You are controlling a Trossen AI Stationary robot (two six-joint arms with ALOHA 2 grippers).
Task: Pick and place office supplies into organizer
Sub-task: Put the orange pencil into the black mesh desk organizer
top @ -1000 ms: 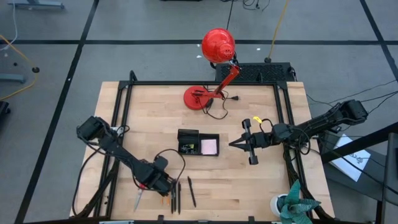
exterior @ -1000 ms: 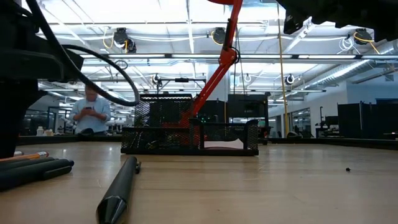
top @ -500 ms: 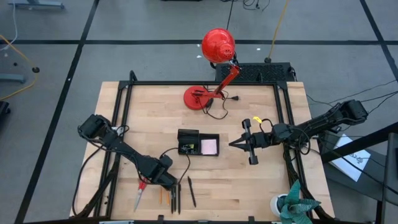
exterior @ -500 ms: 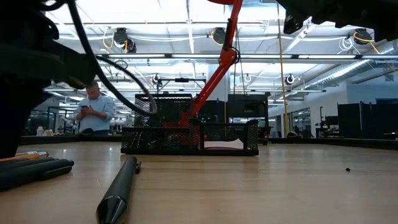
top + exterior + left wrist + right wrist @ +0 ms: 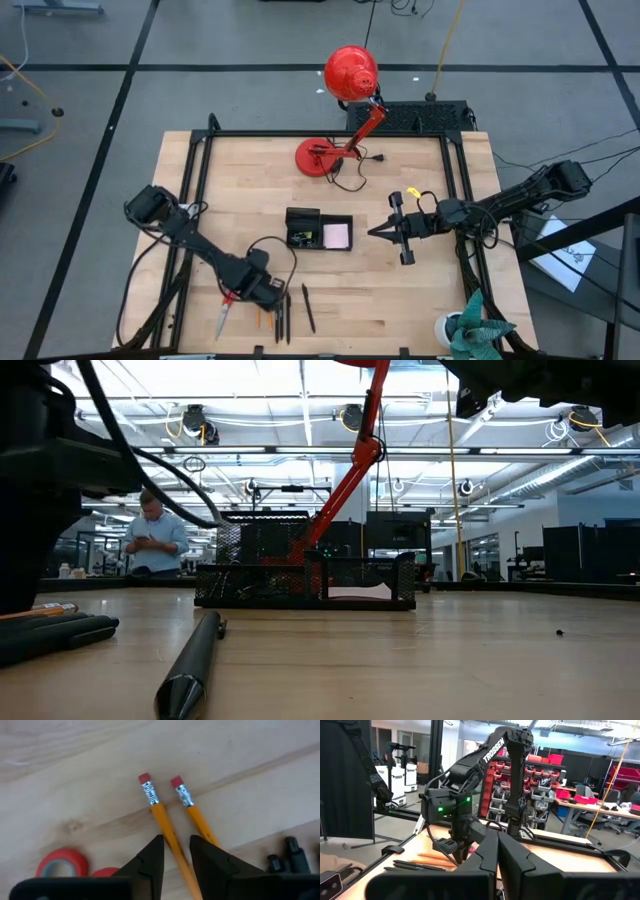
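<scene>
While straddled, pencil's eraser points away (seemingly).

left claw (image 5: 176, 851) lowered, right claw (image 5: 374, 231) shut

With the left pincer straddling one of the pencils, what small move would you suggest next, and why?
Probably finish closing, then lift. In the left wrist view the left pincer has its fingers on either side of one orange pencil, with a gap showing; the second pencil lies just outside.

pencils (image 5: 167, 825) lie side by side beside pens (image 5: 284, 318).
</scene>
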